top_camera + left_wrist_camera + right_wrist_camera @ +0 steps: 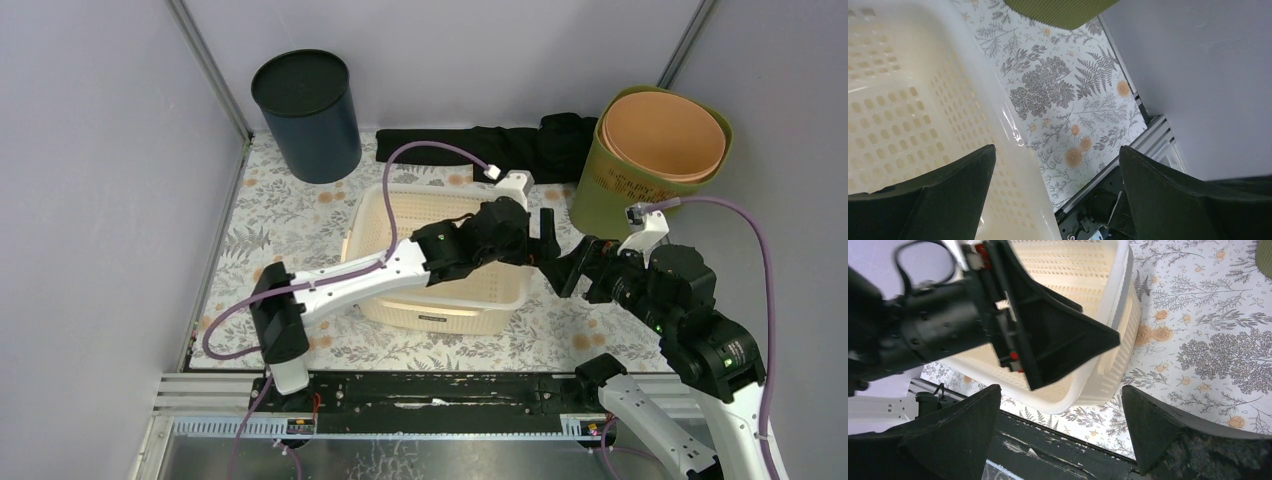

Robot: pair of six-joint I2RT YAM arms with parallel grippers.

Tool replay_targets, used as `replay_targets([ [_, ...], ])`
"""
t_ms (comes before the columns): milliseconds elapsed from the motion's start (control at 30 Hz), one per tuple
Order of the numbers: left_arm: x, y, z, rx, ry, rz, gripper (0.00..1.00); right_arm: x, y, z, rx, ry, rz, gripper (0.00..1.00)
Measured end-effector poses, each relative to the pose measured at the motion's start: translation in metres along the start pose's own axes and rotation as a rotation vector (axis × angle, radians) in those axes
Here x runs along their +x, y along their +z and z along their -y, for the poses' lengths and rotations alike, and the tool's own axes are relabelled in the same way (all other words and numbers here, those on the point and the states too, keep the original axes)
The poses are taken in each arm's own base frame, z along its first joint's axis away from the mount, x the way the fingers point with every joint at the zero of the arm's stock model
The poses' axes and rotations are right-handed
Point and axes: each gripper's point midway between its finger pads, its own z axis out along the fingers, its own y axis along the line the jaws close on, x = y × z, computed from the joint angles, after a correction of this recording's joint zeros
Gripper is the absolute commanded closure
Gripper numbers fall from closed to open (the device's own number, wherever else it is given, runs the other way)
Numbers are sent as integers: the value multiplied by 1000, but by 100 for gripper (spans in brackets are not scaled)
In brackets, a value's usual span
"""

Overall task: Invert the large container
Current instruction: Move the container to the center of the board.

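Left arm [345, 278] and right arm [715, 350] each show white links, black joint housings with small green lights, a purple cable [765, 262] to a white wrist camera [514, 184], and black wedge-shaped claw fingers [1168, 437].

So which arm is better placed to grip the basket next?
Left. The left gripper is open above the rim of the basket; the right gripper is open too, but beside the basket, off it.

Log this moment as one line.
cream basket: upright | left hand: open, above its right rim | right hand: open, close by, no contact
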Motion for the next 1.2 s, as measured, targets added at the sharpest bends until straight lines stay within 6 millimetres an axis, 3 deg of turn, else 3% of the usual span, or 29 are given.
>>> replay_targets([
  [133,-22,-25,1,7,9,49,0,0,0,0,-1,0,0,2],
  [233,-40,-54,-10,-9,10,94,0,1,0,-2,-10,0,-5,3],
  [333,-59,-90,-37,-53,-8,148,0,6,5,-9,-54,-7,-44,5],
  [467,-76,-144,-84,-149,-39,233,0,23,27,-20,-118,-10,-172,6],
  [633,-74,-200,-110,-196,-50,292,0,41,60,-27,-163,2,-310,11],
  [933,-52,-232,-140,-270,-53,273,0,53,84,-56,-304,-67,-416,14],
  [1200,-50,-254,-147,-276,-73,291,0,88,95,-83,-358,-218,-531,14],
])
